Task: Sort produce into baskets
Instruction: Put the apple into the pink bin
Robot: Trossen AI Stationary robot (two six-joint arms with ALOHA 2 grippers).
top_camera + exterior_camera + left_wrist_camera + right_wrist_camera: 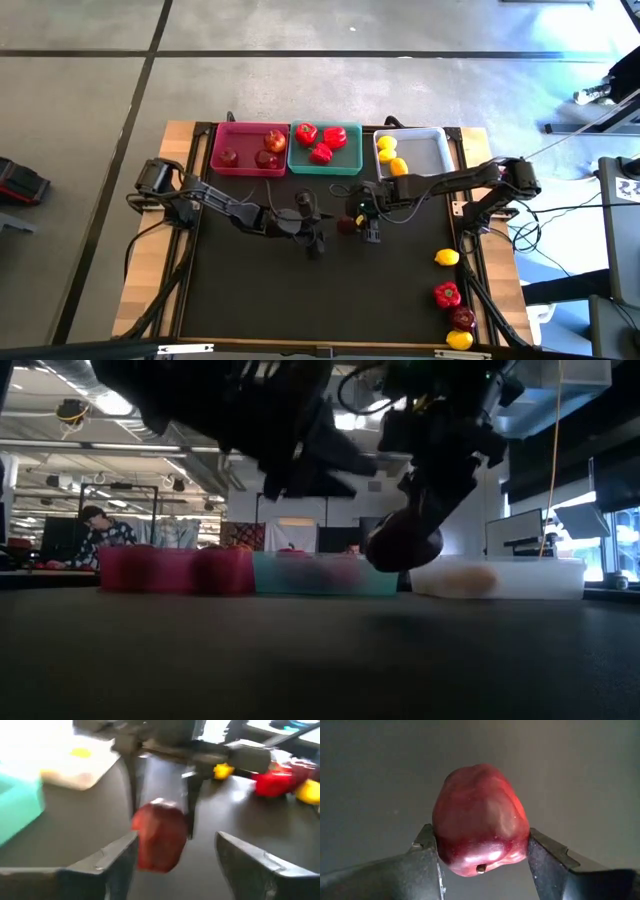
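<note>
My right gripper (362,222) is shut on a dark red apple (480,820) over the middle of the black table. My left gripper (316,240) stands open just left of that apple. In the left wrist view the apple (160,837) shows between the two left fingers, and the high view shows a gap between them. Along the far edge stand three baskets. The pink one (222,160) holds apples, the teal one (345,168) holds red peppers, and the white one (430,152) holds lemons. My right gripper pinches the apple by two opposite sides (441,845) between its two fingers. The fingers slant down from the table's right side. The apple hangs clear of the table (403,542), with its side toward the wrist camera.
Near the table's right front corner lie a lemon (447,257), a red pepper (447,294), an apple (462,317) and another lemon (459,340). A person sits far behind the table in the low view (95,535).
</note>
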